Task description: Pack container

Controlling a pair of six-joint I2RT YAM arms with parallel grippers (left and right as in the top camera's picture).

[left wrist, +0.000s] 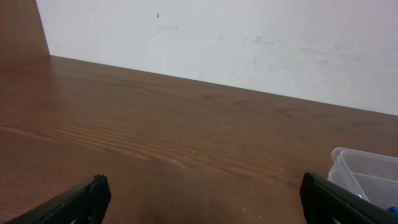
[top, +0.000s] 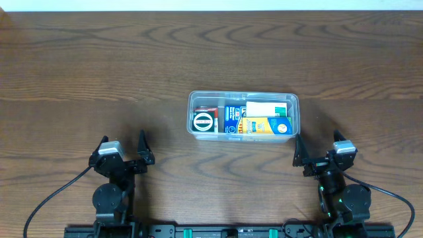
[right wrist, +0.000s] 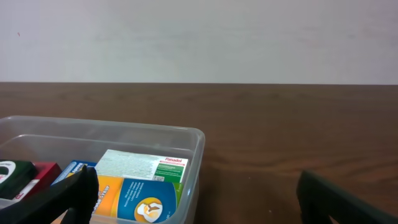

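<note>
The clear plastic container (top: 242, 94) stands at the table's middle, slightly right. Several small boxes lie flat inside: a dark one with a round white logo (top: 203, 121), a blue one (top: 232, 119), a white one (top: 268, 107) and a yellow-orange one (top: 264, 125). My left gripper (top: 123, 142) is open near the front left, well apart from the tub, with bare wood between its fingers (left wrist: 93, 190). My right gripper (top: 318, 142) is open just off the tub's front right corner. In the right wrist view the container's corner (right wrist: 194, 138) lies between the spread fingers (right wrist: 81, 186).
The brown wooden table (top: 99, 66) stretches to a white wall (left wrist: 249, 43) at the back. In the left wrist view a corner of the container (left wrist: 364, 167) shows at the right edge. Black cables (top: 53, 198) run from both grippers outward to the front edge.
</note>
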